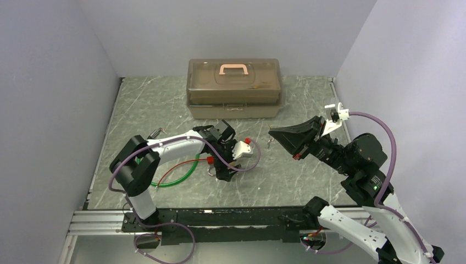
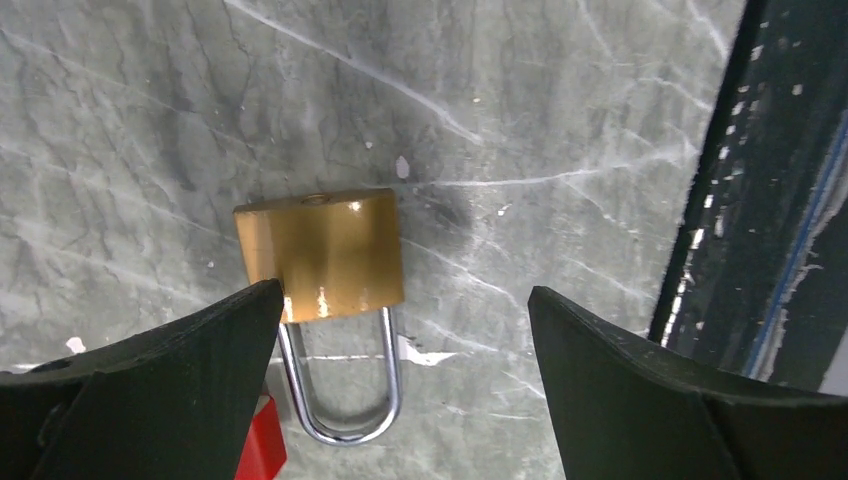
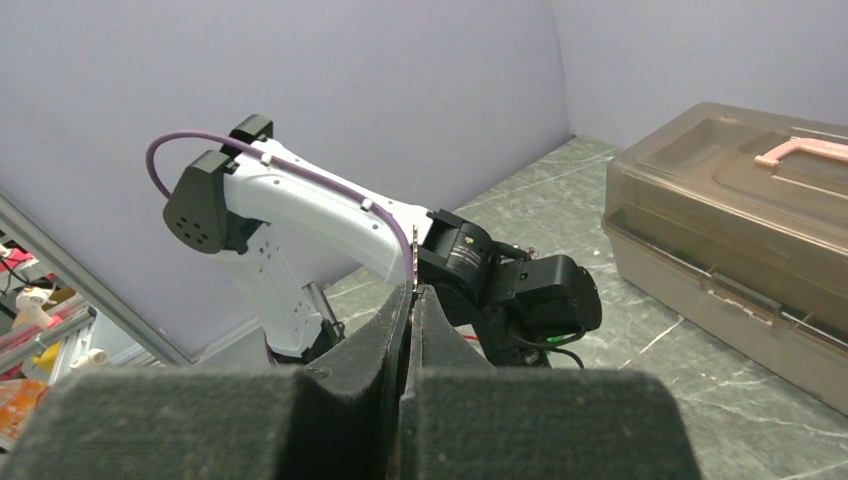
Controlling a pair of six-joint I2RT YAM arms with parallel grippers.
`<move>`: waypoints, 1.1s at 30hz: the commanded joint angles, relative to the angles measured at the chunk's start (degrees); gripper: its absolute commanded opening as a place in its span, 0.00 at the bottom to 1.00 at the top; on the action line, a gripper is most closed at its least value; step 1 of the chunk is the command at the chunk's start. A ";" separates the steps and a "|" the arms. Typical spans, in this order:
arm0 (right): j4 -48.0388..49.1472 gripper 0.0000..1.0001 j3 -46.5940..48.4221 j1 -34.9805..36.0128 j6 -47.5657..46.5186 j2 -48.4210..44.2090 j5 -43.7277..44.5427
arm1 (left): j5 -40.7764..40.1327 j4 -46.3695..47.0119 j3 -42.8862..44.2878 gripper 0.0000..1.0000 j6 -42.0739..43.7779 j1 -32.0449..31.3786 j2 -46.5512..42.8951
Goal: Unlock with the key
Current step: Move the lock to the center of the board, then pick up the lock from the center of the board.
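A small brass padlock (image 2: 320,250) lies flat on the grey table, its silver shackle (image 2: 345,395) pointing toward the wrist camera. My left gripper (image 2: 405,295) is open and hovers low over it, with the left finger (image 2: 190,370) over the padlock's corner and the right finger well clear. In the top view the left gripper (image 1: 228,169) hides most of the padlock. My right gripper (image 3: 412,290) is shut on the key (image 3: 413,262), a thin silver sliver sticking out of the tips. It is held in the air right of the left arm (image 1: 272,133).
A brown translucent toolbox (image 1: 234,88) with a pink handle stands at the back. A green cable (image 1: 177,177) and red wire loop lie by the left arm's base. A red tag (image 1: 209,160) sits next to the left gripper. A black rail (image 1: 220,215) edges the table's front.
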 commanded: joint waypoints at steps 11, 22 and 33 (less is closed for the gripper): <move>0.92 0.00 2.80 -0.05 -1.27 0.99 -0.07 | -1.51 5.95 -0.61 0.99 2.01 0.24 5.22; 0.66 0.00 3.34 -0.08 -1.60 1.30 -0.36 | -2.46 6.17 -3.15 0.99 4.63 -1.51 2.75; -1.06 0.00 5.89 -0.05 -3.32 1.74 0.04 | -1.20 6.23 -4.08 0.56 0.84 -4.59 4.21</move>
